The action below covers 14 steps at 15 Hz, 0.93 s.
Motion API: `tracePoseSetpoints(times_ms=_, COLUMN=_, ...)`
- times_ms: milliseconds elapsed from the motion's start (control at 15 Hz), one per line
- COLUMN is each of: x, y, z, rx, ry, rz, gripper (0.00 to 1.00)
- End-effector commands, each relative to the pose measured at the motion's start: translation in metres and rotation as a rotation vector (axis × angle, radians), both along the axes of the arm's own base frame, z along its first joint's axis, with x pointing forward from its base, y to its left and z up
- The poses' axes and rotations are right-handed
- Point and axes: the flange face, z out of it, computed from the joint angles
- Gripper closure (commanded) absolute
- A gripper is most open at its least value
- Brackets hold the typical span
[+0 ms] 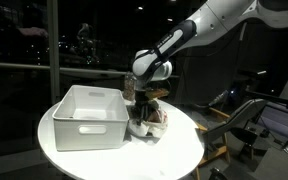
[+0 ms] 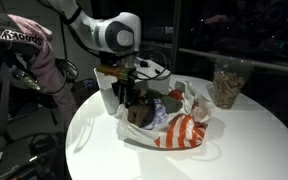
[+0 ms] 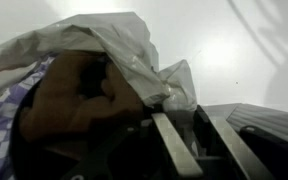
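My claw (image 2: 134, 102), sunk into a crumpled plastic bag (image 3: 129, 40) over a brown lump (image 3: 66, 100) on the white tabletop (image 2: 246, 142) beside a white bin (image 1: 84, 120); its grip I cannot tell.

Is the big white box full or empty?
Empty, as far as it shows: the white box has only bare white walls and floor inside.

Brown rounded lump (image 3: 69, 100), nestled in crumpled white bag (image 3: 124, 40)
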Motion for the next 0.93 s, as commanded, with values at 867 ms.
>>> tracePoseSetpoints(times_ms=867, x=0.014, y=-0.041, z=0.081, rx=0.090, ry=0.023, rz=-0.193, gripper=1.00)
